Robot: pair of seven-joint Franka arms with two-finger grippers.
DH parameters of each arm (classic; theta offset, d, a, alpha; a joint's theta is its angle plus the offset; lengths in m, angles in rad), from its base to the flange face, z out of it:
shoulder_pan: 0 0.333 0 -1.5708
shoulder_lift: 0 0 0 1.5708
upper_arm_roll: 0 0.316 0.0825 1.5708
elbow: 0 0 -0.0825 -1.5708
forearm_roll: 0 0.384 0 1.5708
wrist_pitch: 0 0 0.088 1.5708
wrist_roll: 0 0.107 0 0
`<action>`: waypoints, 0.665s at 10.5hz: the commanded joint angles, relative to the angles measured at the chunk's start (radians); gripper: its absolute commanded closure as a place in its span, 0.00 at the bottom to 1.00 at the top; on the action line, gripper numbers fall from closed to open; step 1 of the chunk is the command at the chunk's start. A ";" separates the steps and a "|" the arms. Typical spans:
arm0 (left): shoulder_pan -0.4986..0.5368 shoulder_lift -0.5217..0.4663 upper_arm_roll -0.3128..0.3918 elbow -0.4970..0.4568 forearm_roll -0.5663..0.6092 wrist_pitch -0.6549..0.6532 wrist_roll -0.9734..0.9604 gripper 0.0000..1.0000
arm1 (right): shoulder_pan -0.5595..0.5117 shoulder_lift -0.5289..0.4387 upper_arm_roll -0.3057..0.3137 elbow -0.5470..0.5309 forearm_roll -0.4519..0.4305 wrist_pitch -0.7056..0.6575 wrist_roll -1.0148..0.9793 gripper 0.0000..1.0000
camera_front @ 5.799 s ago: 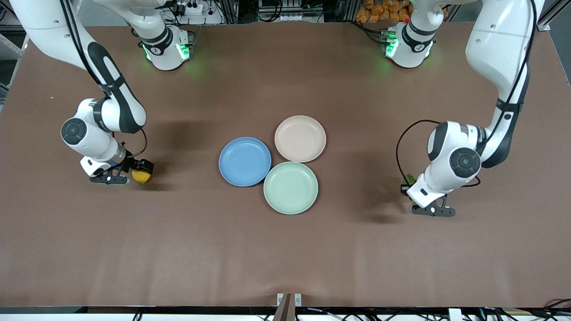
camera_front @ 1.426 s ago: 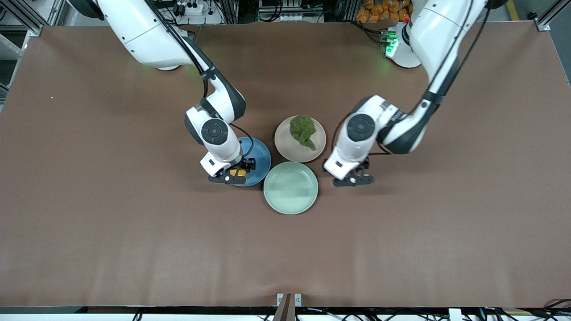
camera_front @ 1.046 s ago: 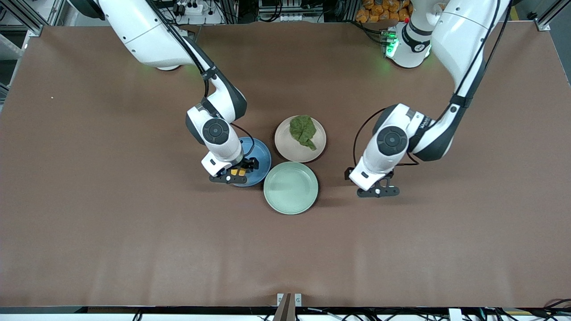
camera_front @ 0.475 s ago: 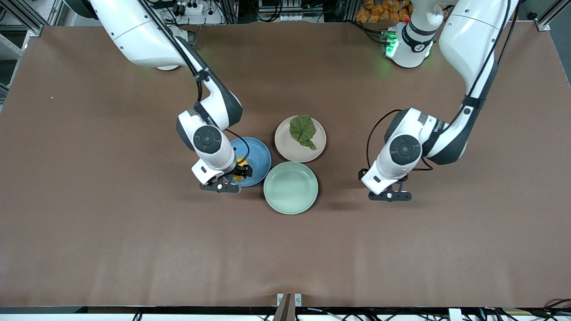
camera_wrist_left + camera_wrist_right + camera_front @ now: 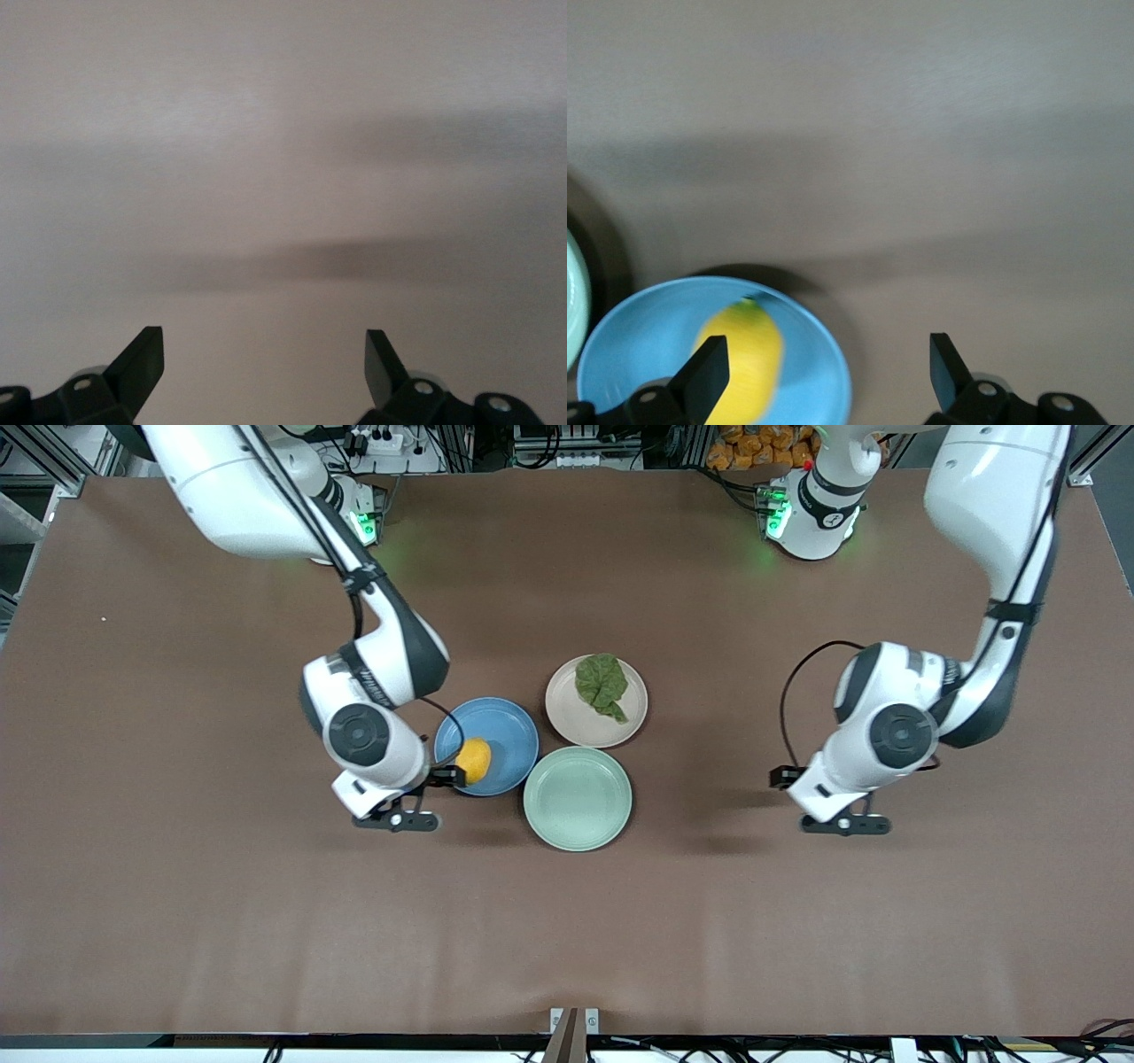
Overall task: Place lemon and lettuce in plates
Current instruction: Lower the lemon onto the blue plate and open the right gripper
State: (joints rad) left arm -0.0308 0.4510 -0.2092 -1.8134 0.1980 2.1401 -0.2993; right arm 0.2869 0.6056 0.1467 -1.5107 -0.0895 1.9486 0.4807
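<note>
The yellow-orange lemon (image 5: 474,761) lies in the blue plate (image 5: 505,731), close to the rim on the right arm's side. In the right wrist view the lemon (image 5: 740,359) sits in the blue plate (image 5: 638,345) just past one fingertip. My right gripper (image 5: 396,820) (image 5: 827,359) is open and holds nothing, over bare table beside that plate. The dark green lettuce (image 5: 601,684) rests on the beige-pink plate (image 5: 585,722). My left gripper (image 5: 846,825) (image 5: 264,350) is open and empty over bare table toward the left arm's end.
A pale mint-green plate (image 5: 577,798) with nothing on it touches both other plates and lies nearest the front camera; its rim (image 5: 574,301) shows in the right wrist view. Brown table stretches wide around the three plates.
The right gripper has drawn away from the blue plate toward its own end, leaving the lemon in the plate. The left gripper has moved farther from the plates toward its end.
</note>
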 commanded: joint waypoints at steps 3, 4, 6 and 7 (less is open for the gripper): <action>-0.052 -0.204 0.051 -0.122 -0.052 -0.008 0.052 0.00 | -0.118 -0.070 0.013 0.063 0.025 -0.157 -0.166 0.00; -0.061 -0.245 0.082 -0.129 -0.139 -0.006 0.101 0.00 | -0.146 -0.093 0.010 0.064 0.024 -0.169 -0.206 0.00; -0.113 -0.325 0.157 -0.127 -0.230 -0.008 0.179 0.00 | -0.192 -0.134 0.007 0.072 0.019 -0.219 -0.218 0.00; -0.112 -0.362 0.157 -0.124 -0.221 -0.008 0.178 0.00 | -0.210 -0.154 0.004 0.076 0.007 -0.233 -0.218 0.00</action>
State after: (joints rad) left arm -0.1184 0.1670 -0.0782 -1.9020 0.0007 2.1362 -0.1478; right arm 0.1018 0.4929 0.1448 -1.4295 -0.0837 1.7434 0.2751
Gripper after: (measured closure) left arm 0.000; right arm 0.000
